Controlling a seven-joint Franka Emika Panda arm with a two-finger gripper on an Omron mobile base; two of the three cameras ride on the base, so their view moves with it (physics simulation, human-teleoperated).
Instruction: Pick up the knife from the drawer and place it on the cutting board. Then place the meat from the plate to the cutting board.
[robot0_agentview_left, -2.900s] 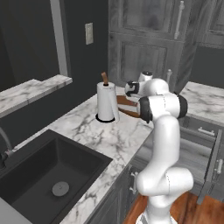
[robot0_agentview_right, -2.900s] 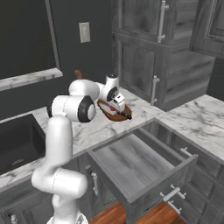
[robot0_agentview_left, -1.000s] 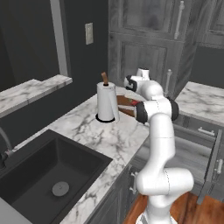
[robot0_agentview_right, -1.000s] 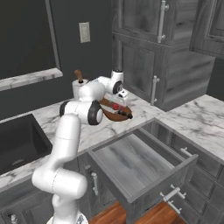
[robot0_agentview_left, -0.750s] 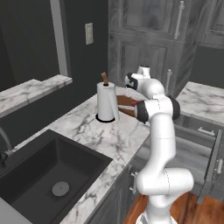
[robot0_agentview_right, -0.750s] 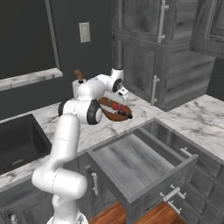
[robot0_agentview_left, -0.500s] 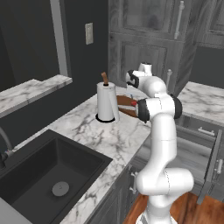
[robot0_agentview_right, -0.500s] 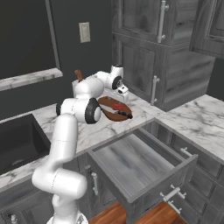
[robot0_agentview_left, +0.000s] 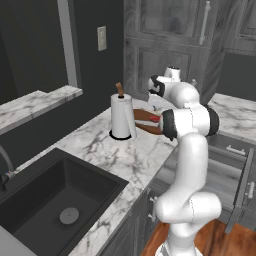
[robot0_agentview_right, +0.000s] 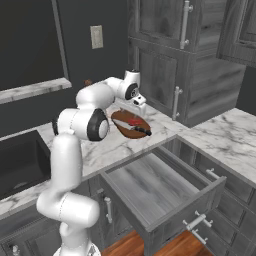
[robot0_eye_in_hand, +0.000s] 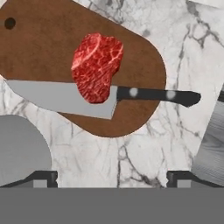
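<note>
The gripper (robot0_agentview_right: 141, 102) has risen off the cutting board (robot0_agentview_right: 123, 121), arm stretching upward

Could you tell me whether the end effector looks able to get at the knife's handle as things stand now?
Probably yes: the end effector hangs open above the cutting board, and the knife handle juts bare past the meat.

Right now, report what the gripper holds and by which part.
Nothing. The gripper is open above the cutting board, where the meat and knife lie.
</note>
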